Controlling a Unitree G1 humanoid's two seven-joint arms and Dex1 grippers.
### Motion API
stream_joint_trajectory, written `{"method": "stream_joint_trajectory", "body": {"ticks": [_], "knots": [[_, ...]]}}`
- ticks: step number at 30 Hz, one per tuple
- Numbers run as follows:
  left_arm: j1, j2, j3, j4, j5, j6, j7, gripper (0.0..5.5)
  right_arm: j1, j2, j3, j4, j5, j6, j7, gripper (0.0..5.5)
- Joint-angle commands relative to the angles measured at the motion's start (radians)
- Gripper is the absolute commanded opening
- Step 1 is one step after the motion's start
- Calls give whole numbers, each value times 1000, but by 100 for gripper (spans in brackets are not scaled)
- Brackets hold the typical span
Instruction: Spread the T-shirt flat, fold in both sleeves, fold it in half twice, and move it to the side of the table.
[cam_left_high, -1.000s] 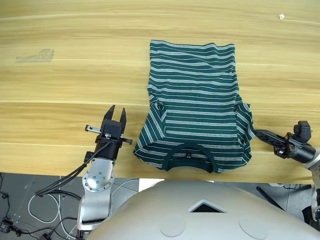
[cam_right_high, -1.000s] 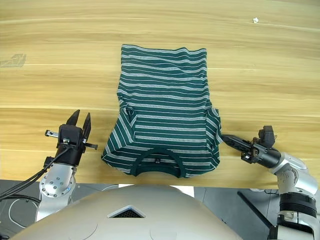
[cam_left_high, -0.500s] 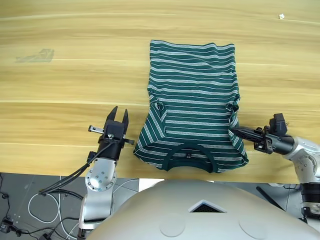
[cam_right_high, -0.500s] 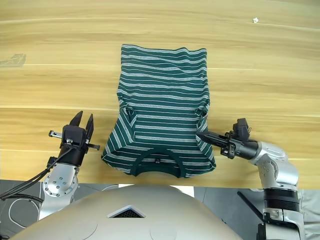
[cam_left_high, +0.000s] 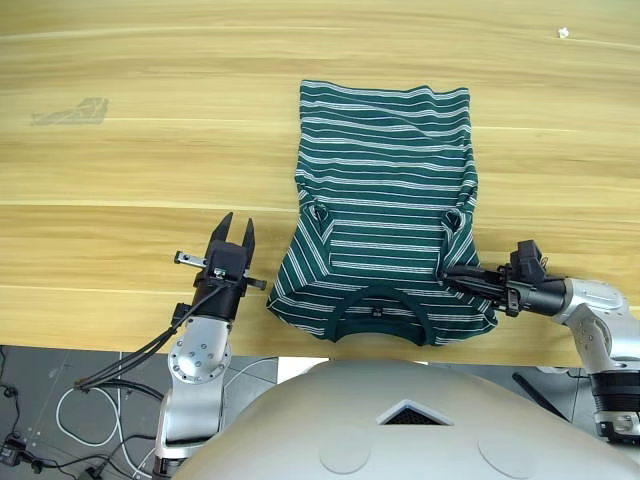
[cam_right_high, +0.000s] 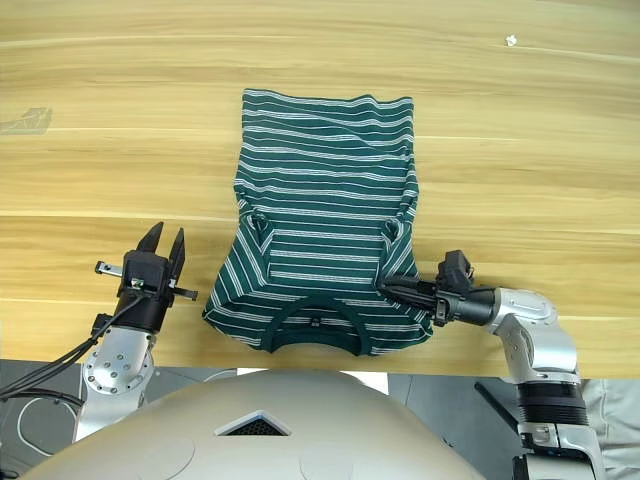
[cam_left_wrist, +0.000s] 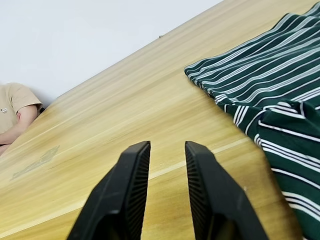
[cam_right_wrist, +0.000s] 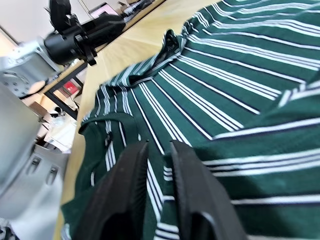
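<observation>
Though far from T-shirt (cam_left_high: 385, 200), small white scrap (cam_left_high: 563, 33).

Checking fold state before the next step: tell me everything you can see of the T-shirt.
The T-shirt is a dark green soft knit with thin white stripes. It lies flat on the wooden table, collar at the near edge, hem away. Both sleeves are folded in over the body, with small puckers at the shoulders. The right end effector lies on its right side beside the collar, slightly open at the fabric. The left end effector, open, is over bare wood beside its left shoulder, not touching.
</observation>
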Motion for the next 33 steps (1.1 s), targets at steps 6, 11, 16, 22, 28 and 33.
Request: {"method": "stream_joint_trajectory", "body": {"ticks": [6,11,16,22,28,33], "knots": [[-13,123,68,-24,38,-75,-58,129,-31,54,-130,-126,22,-141,-117,242],[-1,437,279,105,248,-355,-90,187,-103,82,-218,-244,-145,-450,-282,332],[38,607,300,184,632,-573,45,224,-154,53,-218,-113,-353,-932,-291,421],[64,729,265,262,865,-714,181,224,-241,-123,-167,368,-705,-1665,-295,425],[-12,771,132,342,965,-780,235,224,-278,-202,-158,730,-898,-1901,-401,425],[-65,784,39,352,1003,-795,257,224,-347,-276,-207,911,-1125,-1918,-567,425]]}}
